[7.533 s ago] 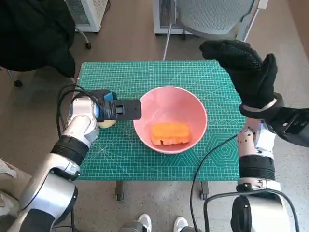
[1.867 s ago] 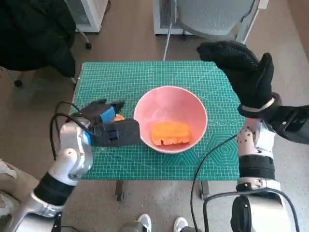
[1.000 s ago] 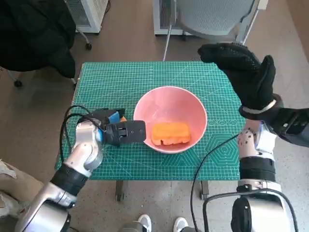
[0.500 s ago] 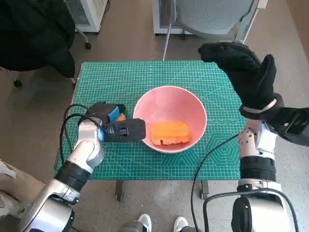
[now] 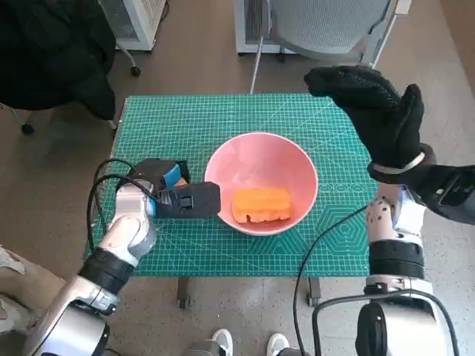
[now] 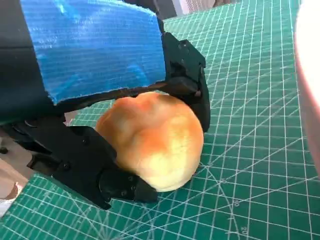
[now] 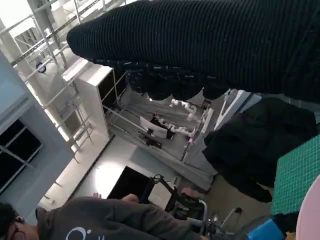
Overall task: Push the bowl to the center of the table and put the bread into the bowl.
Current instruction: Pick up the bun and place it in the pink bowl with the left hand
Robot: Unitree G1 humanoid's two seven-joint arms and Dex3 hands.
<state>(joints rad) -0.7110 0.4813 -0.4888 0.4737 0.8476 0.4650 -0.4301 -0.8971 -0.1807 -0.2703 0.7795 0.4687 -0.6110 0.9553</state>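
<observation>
Pink bowl [image 5: 261, 169] rim touches left robot hand [image 5: 169, 194] gripping bread roll [image 6: 152, 140].

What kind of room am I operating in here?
Probably a lab or workshop: a small table covered by a green cutting mat, metal shelving racks in the right wrist view, and an office chair on a plain floor.

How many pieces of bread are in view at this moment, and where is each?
2. An orange loaf lies inside the pink bowl. A round bun sits on the green mat beside the bowl, gripped by the left hand, which mostly hides it from the head view.
</observation>
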